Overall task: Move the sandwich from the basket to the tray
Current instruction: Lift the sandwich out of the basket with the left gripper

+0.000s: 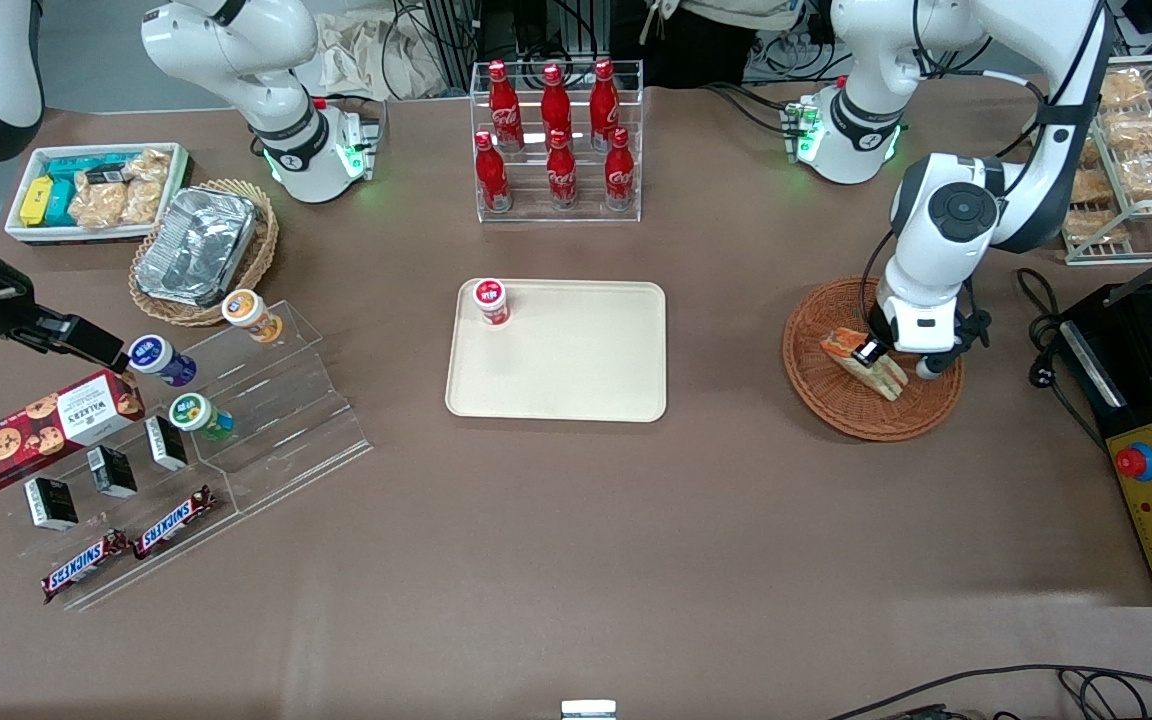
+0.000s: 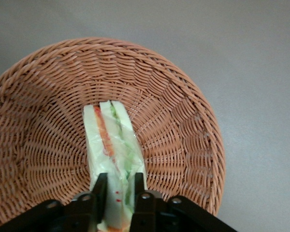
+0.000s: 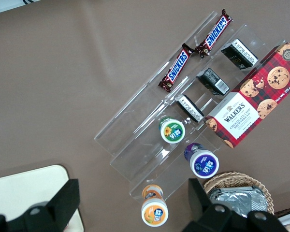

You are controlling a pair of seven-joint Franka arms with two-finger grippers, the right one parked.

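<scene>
The sandwich, a white-bread wedge with orange and green filling, lies in the reddish-brown wicker basket toward the working arm's end of the table. My gripper is down in the basket, its two black fingers pressed against the sandwich's two bread faces at the wide end. The cream tray lies flat at the table's middle, well apart from the basket.
A small red-lidded jar stands on the tray's corner. A clear rack of red cola bottles stands farther from the camera than the tray. A black control box and a wire rack of snack bags flank the basket.
</scene>
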